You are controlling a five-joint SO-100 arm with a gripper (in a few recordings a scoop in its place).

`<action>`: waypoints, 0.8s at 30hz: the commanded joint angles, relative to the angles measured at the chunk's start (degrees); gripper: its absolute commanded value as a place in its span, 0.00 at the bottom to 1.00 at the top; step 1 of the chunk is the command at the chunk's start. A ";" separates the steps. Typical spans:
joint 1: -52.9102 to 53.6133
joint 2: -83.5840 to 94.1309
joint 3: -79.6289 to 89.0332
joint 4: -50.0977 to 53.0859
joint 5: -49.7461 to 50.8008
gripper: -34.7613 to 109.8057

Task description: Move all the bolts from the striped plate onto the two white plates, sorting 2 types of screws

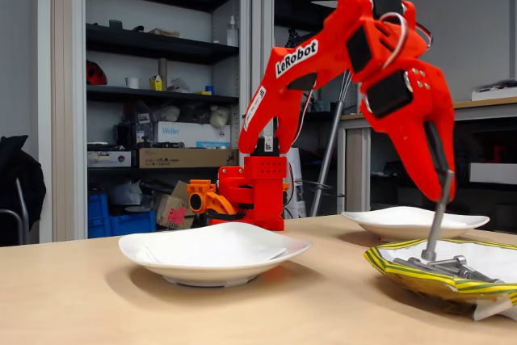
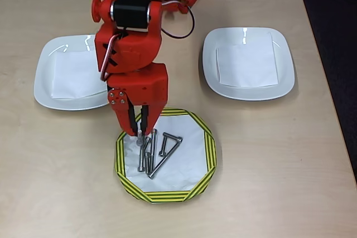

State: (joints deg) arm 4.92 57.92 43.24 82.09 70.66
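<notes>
Red two-finger hand (image 2: 139, 132) is held over yellow-and-green striped octagonal plate (image 2: 207, 151), fingers closed on one long silver-grey metal bolt (image 1: 436, 224), kept upright so its tip lifts free of bolt pile (image 2: 156, 151). Two plain white plates (image 2: 47, 73) (image 2: 284, 68) are set apart on wooden counter (image 2: 268, 165), one per bolt length; both lined with paper, unfilled.

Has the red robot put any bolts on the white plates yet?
Not yet. Both plain white plates hold only a white paper square. The red gripper is shut on one long silver bolt, holding it upright over the yellow-and-green striped plate. The other silver bolts lie piled there, all left to sort.
</notes>
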 commanded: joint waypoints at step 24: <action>26.81 33.75 34.45 4.92 -21.71 0.24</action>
State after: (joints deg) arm 27.51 87.19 73.65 87.36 50.54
